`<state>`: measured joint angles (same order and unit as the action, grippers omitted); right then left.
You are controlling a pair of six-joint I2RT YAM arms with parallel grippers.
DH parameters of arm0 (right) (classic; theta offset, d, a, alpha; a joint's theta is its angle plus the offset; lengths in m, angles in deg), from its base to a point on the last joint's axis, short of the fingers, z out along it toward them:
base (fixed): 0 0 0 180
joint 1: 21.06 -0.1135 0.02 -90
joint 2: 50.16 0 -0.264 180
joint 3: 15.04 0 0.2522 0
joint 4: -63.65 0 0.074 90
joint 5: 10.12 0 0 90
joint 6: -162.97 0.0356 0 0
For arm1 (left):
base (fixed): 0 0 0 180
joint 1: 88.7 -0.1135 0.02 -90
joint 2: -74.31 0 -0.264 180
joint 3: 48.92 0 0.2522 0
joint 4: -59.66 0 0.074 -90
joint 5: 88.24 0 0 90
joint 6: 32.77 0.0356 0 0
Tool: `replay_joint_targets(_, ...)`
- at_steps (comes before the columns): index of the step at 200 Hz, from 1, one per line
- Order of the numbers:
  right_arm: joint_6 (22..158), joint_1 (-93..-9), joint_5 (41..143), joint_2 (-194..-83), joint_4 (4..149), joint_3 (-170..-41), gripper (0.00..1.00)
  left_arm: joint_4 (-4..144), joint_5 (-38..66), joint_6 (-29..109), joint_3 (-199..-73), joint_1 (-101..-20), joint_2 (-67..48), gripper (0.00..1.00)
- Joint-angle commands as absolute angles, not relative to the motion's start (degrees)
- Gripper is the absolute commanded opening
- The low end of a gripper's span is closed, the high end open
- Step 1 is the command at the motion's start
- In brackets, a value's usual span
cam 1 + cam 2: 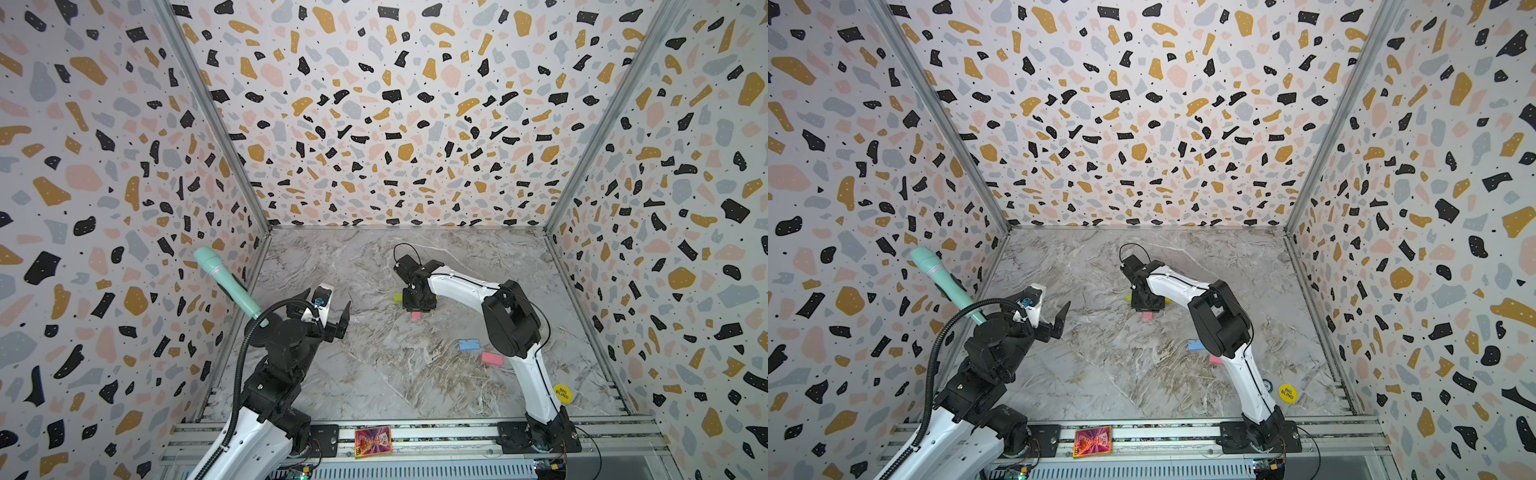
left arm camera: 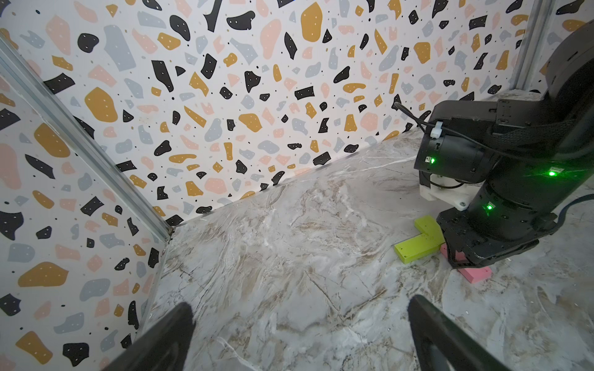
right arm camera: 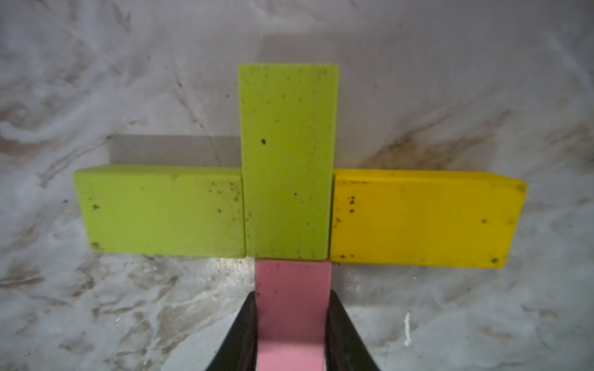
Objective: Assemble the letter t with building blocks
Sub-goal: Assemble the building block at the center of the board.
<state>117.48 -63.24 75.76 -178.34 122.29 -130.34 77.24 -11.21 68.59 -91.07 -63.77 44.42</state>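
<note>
Right wrist view: we see the right gripper [image 3: 292,297] pinching the pink brick [image 3: 291,321] by its long sides, butted against the lime-green stem brick [image 3: 287,160]; we judge it light, rigid, smooth

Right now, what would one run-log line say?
right end effector: shut on pink block | pink block: against green stem block | left end effector: open, empty | blue block: apart

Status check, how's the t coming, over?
Right tool shut on pink brick, butted under green stem brick. Left tool open, empty. Green crossbar brick, yellow brick set; blue brick and second pink brick loose near right arm. Nothing blocking.
</note>
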Motion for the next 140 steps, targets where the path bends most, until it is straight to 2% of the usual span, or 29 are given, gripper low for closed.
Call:
replay_joint_targets(1, 117.3, -62.6, 74.3, -180.9, 124.6, -129.8, 0.3, 76.2, -11.7, 69.0, -91.2, -63.5, 44.9, 1.0)
replay_joint_targets(140, 117.1, -63.0, 75.2, -179.8, 124.7, -128.9, 0.46, 76.3, -11.1, 69.0, -91.2, -63.4, 45.1, 0.99)
